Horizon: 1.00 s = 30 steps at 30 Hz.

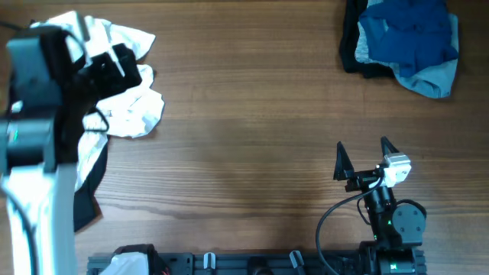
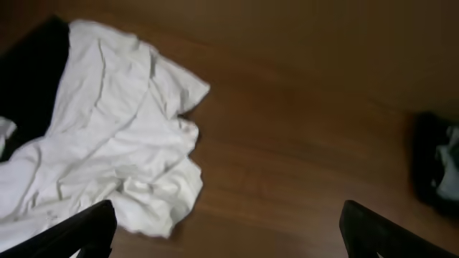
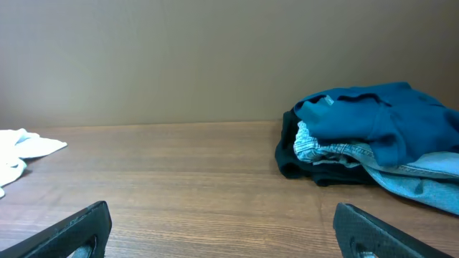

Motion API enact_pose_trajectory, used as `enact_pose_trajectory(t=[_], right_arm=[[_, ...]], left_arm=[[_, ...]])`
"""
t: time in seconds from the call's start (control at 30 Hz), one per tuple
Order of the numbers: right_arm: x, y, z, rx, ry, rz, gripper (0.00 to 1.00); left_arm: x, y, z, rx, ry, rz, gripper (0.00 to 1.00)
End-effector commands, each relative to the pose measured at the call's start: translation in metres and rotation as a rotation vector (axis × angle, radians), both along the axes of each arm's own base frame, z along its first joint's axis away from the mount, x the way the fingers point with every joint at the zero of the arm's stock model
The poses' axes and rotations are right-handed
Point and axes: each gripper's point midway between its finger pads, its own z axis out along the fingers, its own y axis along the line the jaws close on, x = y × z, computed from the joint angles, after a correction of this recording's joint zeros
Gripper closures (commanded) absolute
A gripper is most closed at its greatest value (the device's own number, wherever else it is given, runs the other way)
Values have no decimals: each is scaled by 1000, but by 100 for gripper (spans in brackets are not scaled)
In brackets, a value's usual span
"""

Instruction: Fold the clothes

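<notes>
White soft crumpled garment [image 2: 107,143] lies at the overhead frame's upper left on the wooden worktop [image 1: 244,114], under my left pincer [image 2: 226,229], jaws apart, empty. It looks light and limp; I'd pinch a hem corner. My right pincer [image 3: 222,226], also apart, faces the heaped dark teal-blue shirt [image 3: 387,118], upper right.

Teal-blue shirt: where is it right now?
In the overhead view, the teal-blue shirt lies crumpled at the far right corner of the table, atop light-blue denim and a black garment, beyond the right gripper.
</notes>
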Motion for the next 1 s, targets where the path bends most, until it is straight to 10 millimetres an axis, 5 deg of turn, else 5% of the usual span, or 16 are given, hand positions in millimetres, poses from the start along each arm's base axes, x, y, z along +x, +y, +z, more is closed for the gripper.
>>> enact_pose_trajectory(t=[0.0, 0.13, 0.47, 0.97], right_arm=[[-1, -1, 3, 18, -13, -10, 1], [-1, -1, 3, 18, -13, -10, 0], [-1, -1, 3, 17, -13, -10, 0], [-1, -1, 3, 17, -13, -10, 0]], left_arm=[[-28, 0, 18, -1, -147, 12, 0], [-44, -6, -5, 0, -484, -17, 0], [-92, -5, -98, -58, -843, 17, 0], [-112, -4, -93, -66, -959, 30, 0]])
